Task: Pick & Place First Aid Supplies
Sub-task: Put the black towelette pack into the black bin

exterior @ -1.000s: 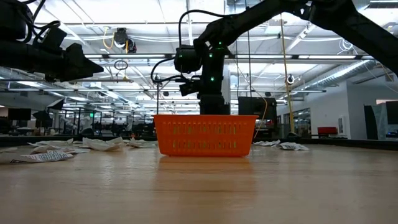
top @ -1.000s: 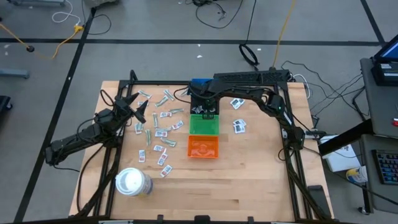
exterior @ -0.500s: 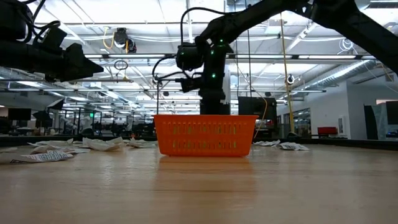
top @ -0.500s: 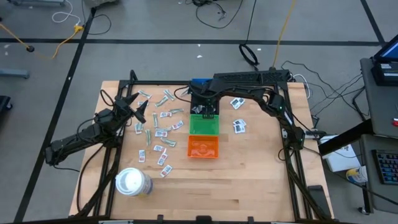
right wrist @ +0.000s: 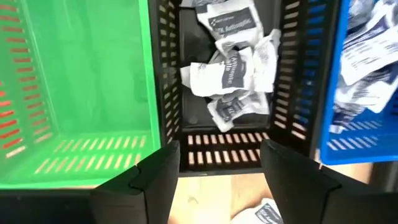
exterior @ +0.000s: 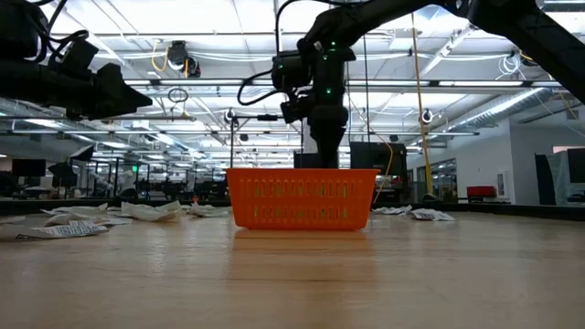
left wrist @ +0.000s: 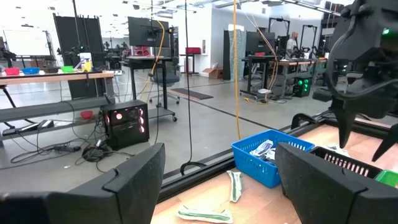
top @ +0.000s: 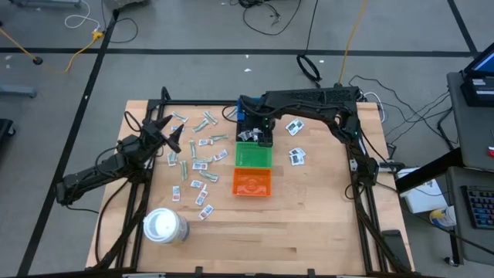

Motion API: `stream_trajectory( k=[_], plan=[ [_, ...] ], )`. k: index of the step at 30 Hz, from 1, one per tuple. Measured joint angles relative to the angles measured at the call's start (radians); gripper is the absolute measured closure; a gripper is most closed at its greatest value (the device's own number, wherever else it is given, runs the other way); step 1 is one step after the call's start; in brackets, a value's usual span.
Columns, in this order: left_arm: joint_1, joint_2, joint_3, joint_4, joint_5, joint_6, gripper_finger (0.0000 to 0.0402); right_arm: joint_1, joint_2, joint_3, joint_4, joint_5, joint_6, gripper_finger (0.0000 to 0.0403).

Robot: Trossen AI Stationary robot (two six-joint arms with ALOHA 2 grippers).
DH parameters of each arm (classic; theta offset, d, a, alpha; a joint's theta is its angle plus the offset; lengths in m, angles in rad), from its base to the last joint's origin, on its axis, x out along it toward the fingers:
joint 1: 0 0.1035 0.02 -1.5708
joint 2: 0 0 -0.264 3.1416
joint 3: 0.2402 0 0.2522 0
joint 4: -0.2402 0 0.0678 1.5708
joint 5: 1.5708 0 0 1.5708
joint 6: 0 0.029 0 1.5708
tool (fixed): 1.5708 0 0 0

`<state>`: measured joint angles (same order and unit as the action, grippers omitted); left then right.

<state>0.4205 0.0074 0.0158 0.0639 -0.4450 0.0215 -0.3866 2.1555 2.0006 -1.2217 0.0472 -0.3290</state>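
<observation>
Many small first aid packets (top: 197, 150) lie flat and scattered on the wooden table, left of a row of bins; a few more (top: 296, 157) lie to the right of it. My right gripper (right wrist: 221, 155) hangs open, pointing down over the black bin (right wrist: 227, 140), with nothing between its fingers. White packets with dark print (right wrist: 230, 68) lie piled in that bin. More packets fill the blue bin (right wrist: 329, 143) beside it. My left gripper (top: 174, 135) waits open and level above the table's left side.
The green bin (top: 253, 156) and the orange bin (top: 252, 183) stand in line toward the near edge. A large white roll (top: 164, 226) stands at the near left. Bare wood spreads across the near half and the right side.
My right gripper has risen above the black bin and drawn slightly to the right. The left arm has kept still.
</observation>
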Motion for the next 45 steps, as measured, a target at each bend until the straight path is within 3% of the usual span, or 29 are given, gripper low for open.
stream_trajectory(
  k=[4,17,26,34,45],
  plan=[
    [0.000,0.000,0.000,0.000,0.000,0.000,0.0096,0.005,-0.054,-0.060,0.014,0.000,-0.021,0.0187],
    [0.000,0.000,0.000,0.000,0.000,0.000,0.0096,0.076,-0.390,-0.562,0.235,0.000,-0.026,0.0190],
    [0.000,0.000,0.000,0.000,0.000,0.000,0.0096,0.101,-0.545,-0.774,0.302,0.000,-0.005,0.0191],
    [0.000,0.000,0.000,0.000,0.000,0.000,0.0096,0.104,-0.591,-0.863,0.326,0.000,0.001,0.0191],
    [0.000,0.000,0.000,0.000,0.000,0.000,0.0096,0.162,-0.590,-1.014,0.521,0.001,-0.022,0.0191]
  ],
)
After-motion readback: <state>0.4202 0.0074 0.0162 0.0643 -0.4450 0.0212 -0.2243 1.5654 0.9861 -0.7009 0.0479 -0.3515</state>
